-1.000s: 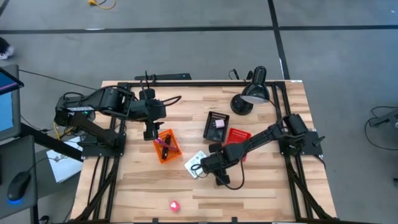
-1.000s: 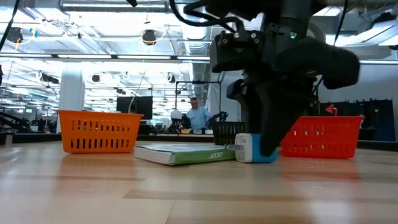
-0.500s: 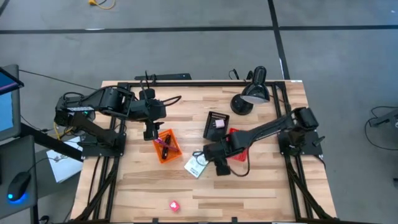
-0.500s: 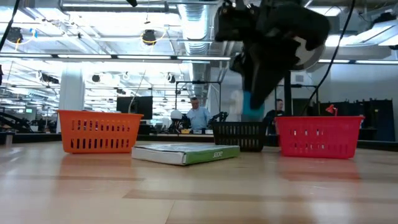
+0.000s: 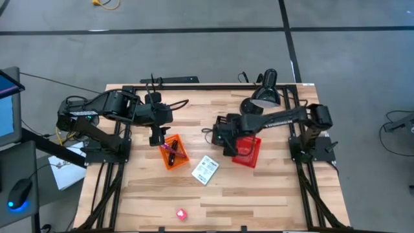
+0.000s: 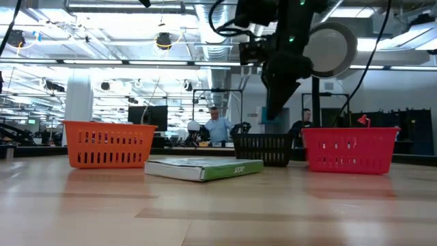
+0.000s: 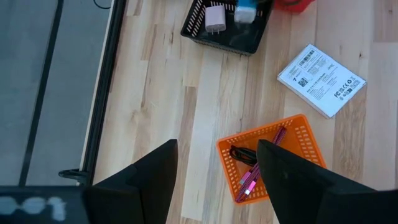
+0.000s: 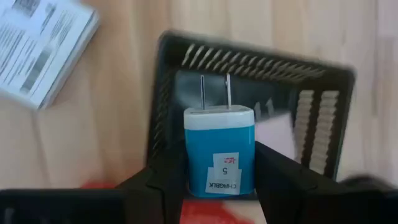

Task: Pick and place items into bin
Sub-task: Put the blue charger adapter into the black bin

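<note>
Prongs of the blue charger [image 8: 219,158] (clamped in right tool [image 8: 219,177]) point toward the black bin [image 8: 255,74].

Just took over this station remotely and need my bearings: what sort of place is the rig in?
Probably a large open lab or workshop. The low view shows exposed ceiling ducts with strip lights and people at benches behind the wooden table; the high view shows bare grey floor.
</note>
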